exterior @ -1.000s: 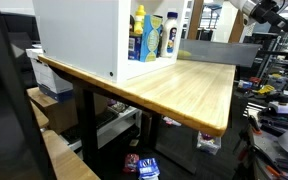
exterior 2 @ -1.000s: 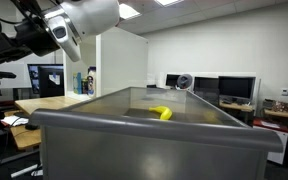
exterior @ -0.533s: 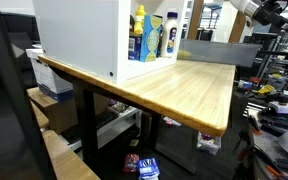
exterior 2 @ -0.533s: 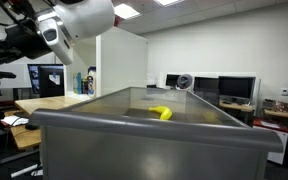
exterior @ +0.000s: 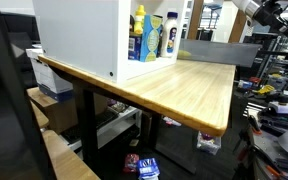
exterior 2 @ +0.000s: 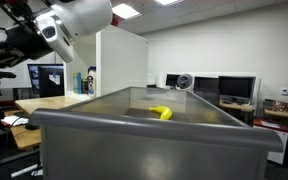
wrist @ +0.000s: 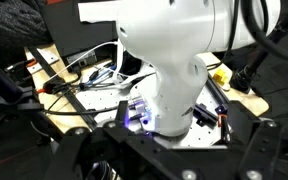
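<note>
Arm [exterior 2: 79,18] has barely moved; yellow banana [exterior 2: 161,113] lies curved in bin [exterior 2: 144,140].

— What stands on the wooden table [exterior: 184,85]?
— A white cabinet [exterior: 79,35]. Its open side shows a yellow bottle [exterior: 139,38] beside a blue-and-white bottle [exterior: 155,38].
— And beyond it?
— A grey bin [exterior: 216,52] at the far end, with the robot arm [exterior: 267,12] high in the corner.

Bright ceiling panels [exterior 2: 126,11], even indoor light; grey bin [exterior 2: 134,140] close, soft-focused; wrist view dim, blurred, purple glow.
</note>
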Controlling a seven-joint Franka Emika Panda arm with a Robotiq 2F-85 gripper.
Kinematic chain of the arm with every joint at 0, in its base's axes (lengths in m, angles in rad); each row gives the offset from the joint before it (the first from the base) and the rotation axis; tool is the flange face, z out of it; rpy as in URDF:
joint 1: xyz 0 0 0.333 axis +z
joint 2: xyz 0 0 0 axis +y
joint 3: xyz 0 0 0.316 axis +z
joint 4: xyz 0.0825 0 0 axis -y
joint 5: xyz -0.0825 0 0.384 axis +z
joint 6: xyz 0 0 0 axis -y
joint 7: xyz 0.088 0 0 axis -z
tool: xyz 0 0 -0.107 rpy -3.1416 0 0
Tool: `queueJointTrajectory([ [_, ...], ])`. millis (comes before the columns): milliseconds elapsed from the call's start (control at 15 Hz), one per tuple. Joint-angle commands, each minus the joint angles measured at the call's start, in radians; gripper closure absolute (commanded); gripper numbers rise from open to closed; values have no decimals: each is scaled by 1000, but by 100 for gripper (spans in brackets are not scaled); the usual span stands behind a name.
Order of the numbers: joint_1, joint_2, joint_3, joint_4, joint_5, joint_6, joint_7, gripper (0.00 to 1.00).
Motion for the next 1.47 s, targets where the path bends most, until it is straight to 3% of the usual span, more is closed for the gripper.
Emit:
queueJointTrajectory([
  [0, 18, -25, 14, 26, 1, 114, 68, 0],
  [800, 58, -18, 21, 214, -5, 545, 45, 0],
  [1400, 69, -61, 13, 160, 10, 991, 12, 0],
])
